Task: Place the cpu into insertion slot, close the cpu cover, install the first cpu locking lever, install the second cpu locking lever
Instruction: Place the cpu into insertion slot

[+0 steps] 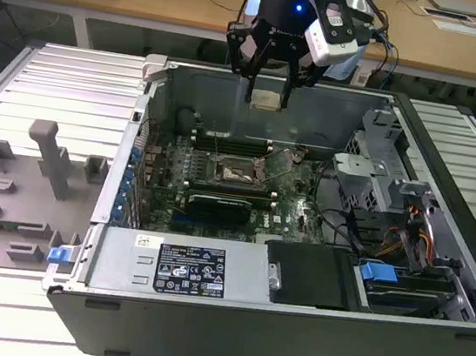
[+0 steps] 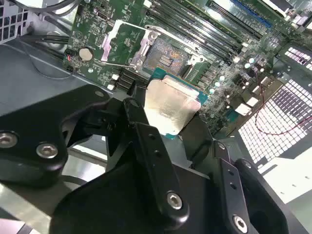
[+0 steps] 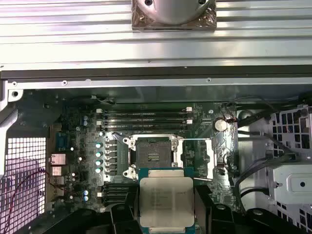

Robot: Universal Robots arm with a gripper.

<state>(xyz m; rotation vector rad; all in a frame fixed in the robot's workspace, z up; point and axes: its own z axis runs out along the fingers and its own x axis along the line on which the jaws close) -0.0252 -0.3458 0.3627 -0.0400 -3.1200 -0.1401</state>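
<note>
cpu (image 3: 166,201) pinched by opposite edges in the gripper (image 1: 268,92), hanging above the open insertion slot (image 3: 153,155), apart from it. Likely light, stiff, slick-faced, delicate underneath; edges look the safest hold.

cpu (image 3: 166,201) level, aloft; insertion slot (image 3: 151,156) bare; cpu cover (image 3: 213,158) open.

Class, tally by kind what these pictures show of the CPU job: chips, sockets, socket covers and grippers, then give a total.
cpu: 1
insertion slot: 1
cpu cover: 1
gripper: 1
Total: 4
</note>
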